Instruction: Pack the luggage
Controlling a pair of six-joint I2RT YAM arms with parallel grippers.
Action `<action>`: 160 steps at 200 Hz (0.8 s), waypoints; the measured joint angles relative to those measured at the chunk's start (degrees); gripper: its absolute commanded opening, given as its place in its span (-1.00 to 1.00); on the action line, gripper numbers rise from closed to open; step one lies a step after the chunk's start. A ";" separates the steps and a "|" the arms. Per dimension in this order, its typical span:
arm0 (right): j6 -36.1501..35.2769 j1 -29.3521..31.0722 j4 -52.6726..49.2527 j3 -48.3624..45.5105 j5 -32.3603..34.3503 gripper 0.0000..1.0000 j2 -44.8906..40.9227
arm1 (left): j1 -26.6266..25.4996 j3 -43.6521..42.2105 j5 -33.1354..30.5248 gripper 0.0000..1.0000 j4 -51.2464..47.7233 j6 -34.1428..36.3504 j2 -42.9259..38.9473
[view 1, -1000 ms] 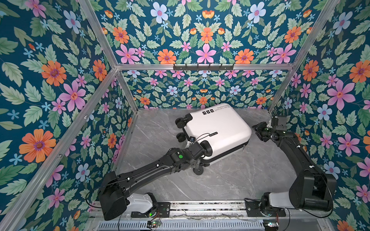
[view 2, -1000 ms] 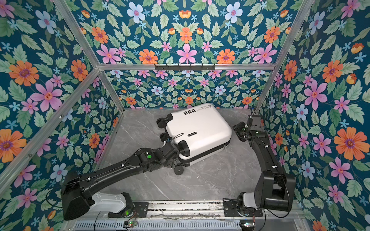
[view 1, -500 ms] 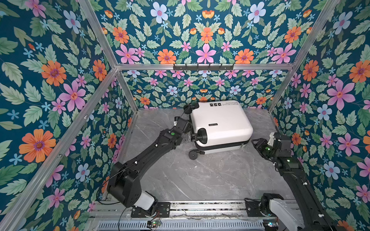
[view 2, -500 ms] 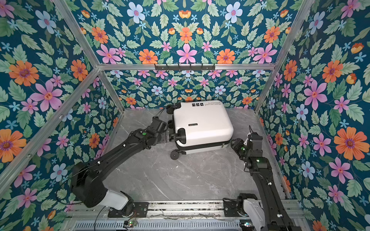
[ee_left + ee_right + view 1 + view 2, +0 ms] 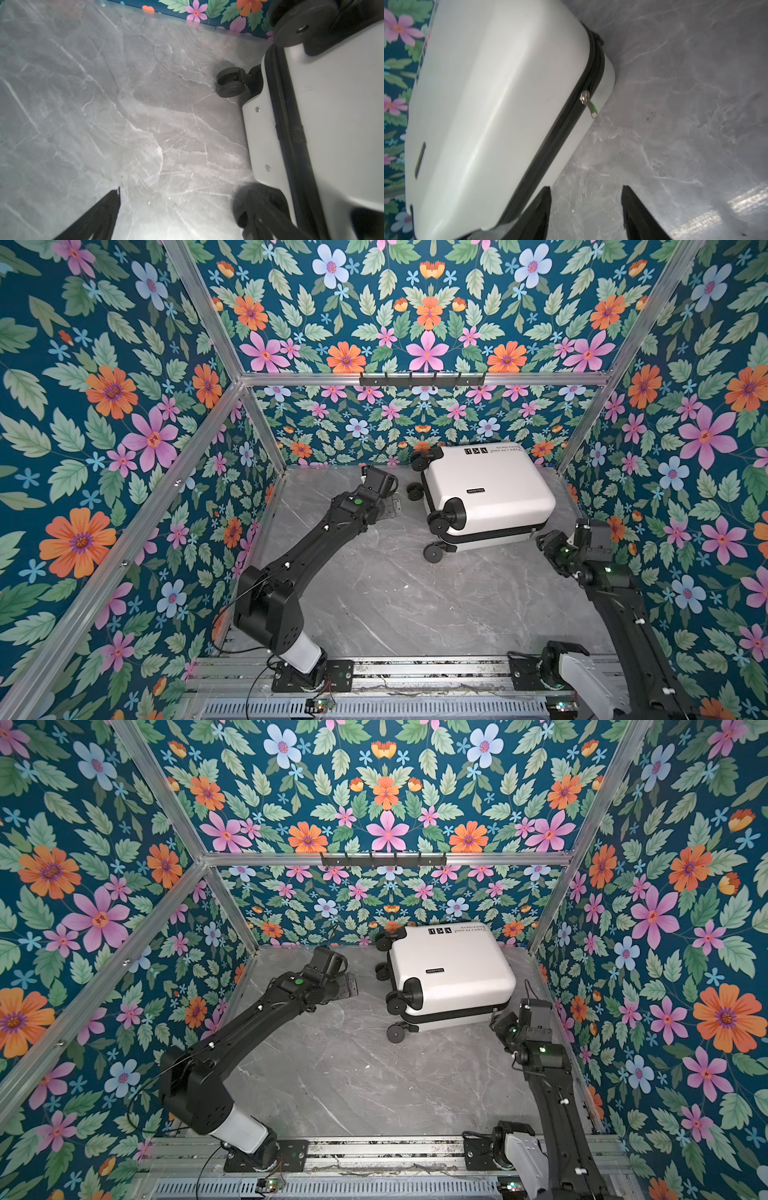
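The grey marble floor (image 5: 374,597) is bare apart from the white suitcase (image 5: 490,489) (image 5: 451,973). It lies shut on its broad side in the upper right of both top views, with its far edge up against the flowered back wall (image 5: 374,435) and its wheels (image 5: 434,551) pointing left. A second ago it sat skewed nearer the middle. Now it lies squarer to the wall, and since half a second ago it has slid a little right and back.

The left arm (image 5: 316,539) has drawn away from the wheel end. The left gripper (image 5: 392,506) (image 5: 182,218) now hangs apart from the case, jaws spread wide over bare floor, holding nothing.

The right gripper (image 5: 542,541) (image 5: 587,212) sits about where it was half a second ago, at the near right corner of the case. It is parted and empty, one finger (image 5: 537,214) by the black zip band. I can't tell if they touch.

The metal zip pull (image 5: 588,104) hangs ahead of it.
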 measured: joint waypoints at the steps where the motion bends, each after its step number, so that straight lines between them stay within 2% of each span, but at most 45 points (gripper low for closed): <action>1: 0.07 -0.09 0.04 0.31 0.09 0.08 0.33 | 0.00 -0.11 0.09 0.96 -0.04 -0.13 -0.17; 29: 0.33 -1.49 0.13 14.16 1.14 -0.03 12.50 | 0.48 -3.52 2.62 0.97 -0.94 -4.15 -6.01; 67: 0.28 -3.96 0.02 28.96 2.97 0.02 25.51 | 0.46 -5.29 5.77 0.97 -1.46 -8.00 -10.38; 106: -0.92 -5.95 0.39 35.95 -2.34 0.05 37.48 | 0.44 -6.43 8.59 0.97 -1.60 -11.87 -13.00; 132: -2.27 -6.14 3.61 39.21 -6.78 -0.02 43.76 | 0.44 -7.89 10.69 0.96 -0.48 -15.41 -13.90; 160: -2.86 -5.16 8.55 39.69 -10.86 -0.03 46.86 | 0.42 -8.04 12.28 0.96 0.55 -17.35 -13.66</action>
